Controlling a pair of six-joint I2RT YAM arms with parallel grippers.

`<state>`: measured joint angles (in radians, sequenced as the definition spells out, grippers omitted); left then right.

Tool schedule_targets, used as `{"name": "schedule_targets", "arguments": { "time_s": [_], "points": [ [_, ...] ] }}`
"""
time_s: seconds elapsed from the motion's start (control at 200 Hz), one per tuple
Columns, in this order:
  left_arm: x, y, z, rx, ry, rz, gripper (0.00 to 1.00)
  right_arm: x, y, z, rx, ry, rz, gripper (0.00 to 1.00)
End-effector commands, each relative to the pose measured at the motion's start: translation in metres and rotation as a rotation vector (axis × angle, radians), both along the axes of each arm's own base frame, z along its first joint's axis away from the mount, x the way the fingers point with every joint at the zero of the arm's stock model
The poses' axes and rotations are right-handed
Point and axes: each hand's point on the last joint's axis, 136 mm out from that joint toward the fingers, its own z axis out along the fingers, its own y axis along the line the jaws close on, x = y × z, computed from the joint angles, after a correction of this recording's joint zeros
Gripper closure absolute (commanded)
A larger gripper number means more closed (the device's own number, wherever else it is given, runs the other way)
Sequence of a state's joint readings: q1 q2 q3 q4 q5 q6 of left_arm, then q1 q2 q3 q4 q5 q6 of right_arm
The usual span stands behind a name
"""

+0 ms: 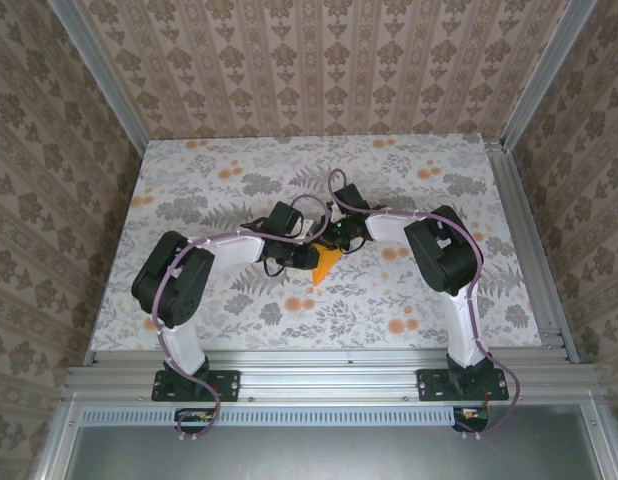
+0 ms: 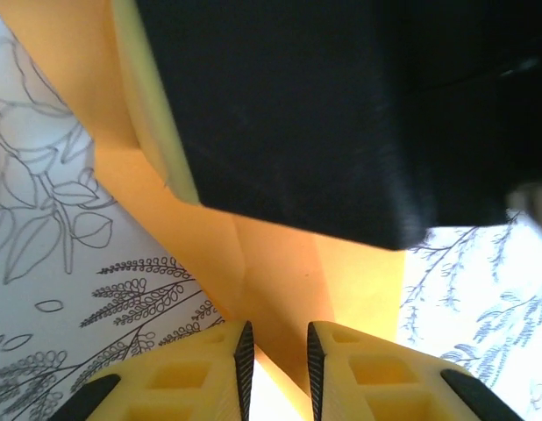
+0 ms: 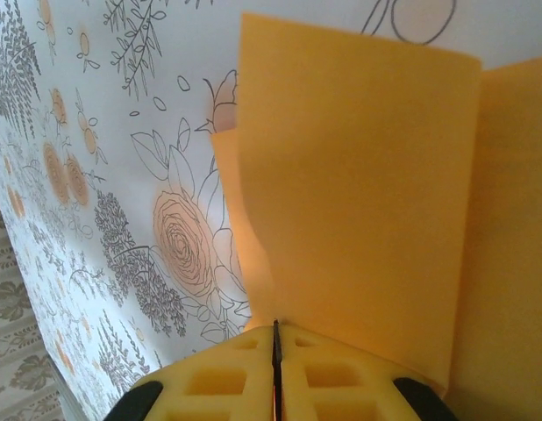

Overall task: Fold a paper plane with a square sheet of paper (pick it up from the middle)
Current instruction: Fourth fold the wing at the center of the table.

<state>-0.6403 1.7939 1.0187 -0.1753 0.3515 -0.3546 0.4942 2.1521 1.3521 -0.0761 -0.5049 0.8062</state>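
The right gripper [image 3: 275, 344], at 12 o'clock of the square sheet of paper [image 3: 359, 193], is clenched on its edge. The left gripper [image 2: 277, 344], at 9 o'clock, is slightly released, with paper in the gap.

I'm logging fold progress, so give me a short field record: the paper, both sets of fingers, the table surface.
paper: orange sheet, creased, between both arms at mid-table
left gripper: fingers slightly parted, paper seen through the gap
right gripper: fingers shut on the sheet's edge
table: floral-printed cover
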Motion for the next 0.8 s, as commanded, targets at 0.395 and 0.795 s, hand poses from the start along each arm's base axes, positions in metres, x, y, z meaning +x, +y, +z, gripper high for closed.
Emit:
{"name": "schedule_targets", "arguments": {
  "time_s": [0.395,0.795],
  "points": [
    [-0.022,-0.032,0.028,-0.111,-0.05,-0.078,0.74,-0.022,-0.01,-0.042,-0.103,0.082,0.022,0.89],
    [-0.027,-0.029,-0.011,-0.016,-0.026,-0.128,0.77,-0.024,-0.008,-0.042,-0.093,0.082,0.039,0.9]
  ]
}}
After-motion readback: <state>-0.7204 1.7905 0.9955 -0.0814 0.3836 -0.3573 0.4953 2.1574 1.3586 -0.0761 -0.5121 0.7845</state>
